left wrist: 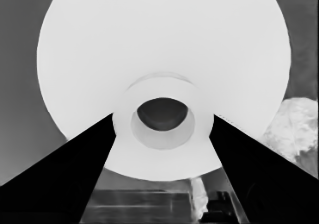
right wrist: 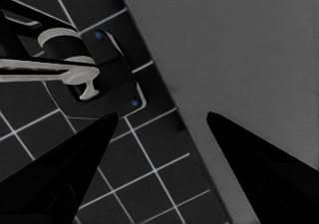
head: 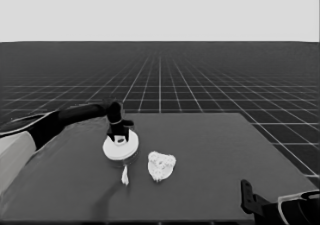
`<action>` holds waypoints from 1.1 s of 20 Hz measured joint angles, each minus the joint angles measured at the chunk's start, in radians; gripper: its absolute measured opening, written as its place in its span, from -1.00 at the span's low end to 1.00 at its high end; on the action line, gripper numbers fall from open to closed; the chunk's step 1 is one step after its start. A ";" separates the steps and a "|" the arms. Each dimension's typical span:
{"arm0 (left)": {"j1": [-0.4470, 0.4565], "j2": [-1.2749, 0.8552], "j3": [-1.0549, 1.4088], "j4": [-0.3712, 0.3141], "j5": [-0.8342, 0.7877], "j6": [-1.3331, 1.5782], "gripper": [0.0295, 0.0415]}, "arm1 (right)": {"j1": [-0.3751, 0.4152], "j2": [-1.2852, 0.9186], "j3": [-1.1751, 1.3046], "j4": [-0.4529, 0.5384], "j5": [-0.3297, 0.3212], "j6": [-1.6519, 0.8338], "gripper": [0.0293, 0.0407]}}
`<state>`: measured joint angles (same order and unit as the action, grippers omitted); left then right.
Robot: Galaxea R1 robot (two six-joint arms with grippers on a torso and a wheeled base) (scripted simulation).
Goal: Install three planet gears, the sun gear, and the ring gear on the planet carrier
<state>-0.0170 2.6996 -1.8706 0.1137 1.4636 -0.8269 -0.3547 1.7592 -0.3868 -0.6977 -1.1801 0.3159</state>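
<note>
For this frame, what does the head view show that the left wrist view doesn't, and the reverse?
Only the head view shows the parked right arm at the lower right corner, and the table's far edge. Only the left wrist view shows the hole in the larger round part's raised centre hub. Both show the larger round part, the smaller round part carrying gears and the thin white piece.

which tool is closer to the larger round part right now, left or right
Left. The left tool is right over the larger round part, its fingers flanking the raised centre hub. The right tool waits at the table's near right corner, far off.
</note>
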 joint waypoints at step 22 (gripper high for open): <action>0.075 0.385 0.121 0.112 0.052 -0.510 -0.12 | 0.000 0.000 0.000 0.000 0.000 0.000 0.61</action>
<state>0.0581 3.0847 -1.7494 0.2261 1.5159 -1.3366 -0.3547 1.7592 -0.3868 -0.6977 -1.1801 0.3159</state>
